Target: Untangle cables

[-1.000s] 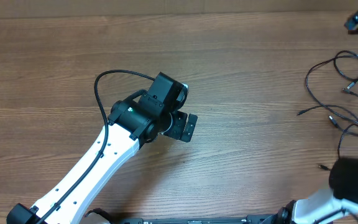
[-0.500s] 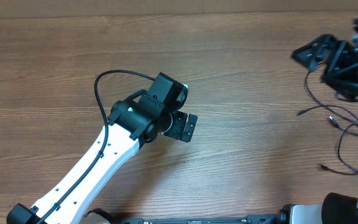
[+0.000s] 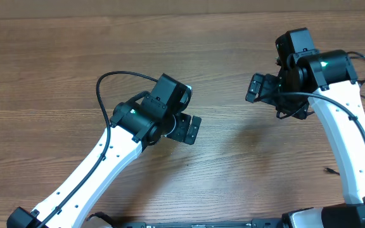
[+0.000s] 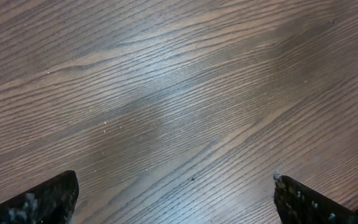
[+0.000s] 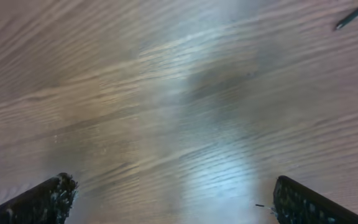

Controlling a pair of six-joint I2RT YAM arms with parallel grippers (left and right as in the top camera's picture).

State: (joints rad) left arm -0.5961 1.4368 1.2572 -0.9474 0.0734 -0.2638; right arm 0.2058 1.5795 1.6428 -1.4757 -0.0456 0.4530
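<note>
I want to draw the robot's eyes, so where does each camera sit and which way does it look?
Overhead: fixed above the table, looking straight down; both arms show, with the left hand and right hand.
Left wrist: rides behind the left hand, facing down at wood grain; its two open fingers fill the bottom corners.
Right wrist: rides behind the right hand, facing down too; its fingers show, plus a thin cable end top right.
Shared: all three see the same wooden tabletop.

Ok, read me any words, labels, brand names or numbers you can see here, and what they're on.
None: no text, label or number can be read on the table, the left arm or the right arm.
</note>
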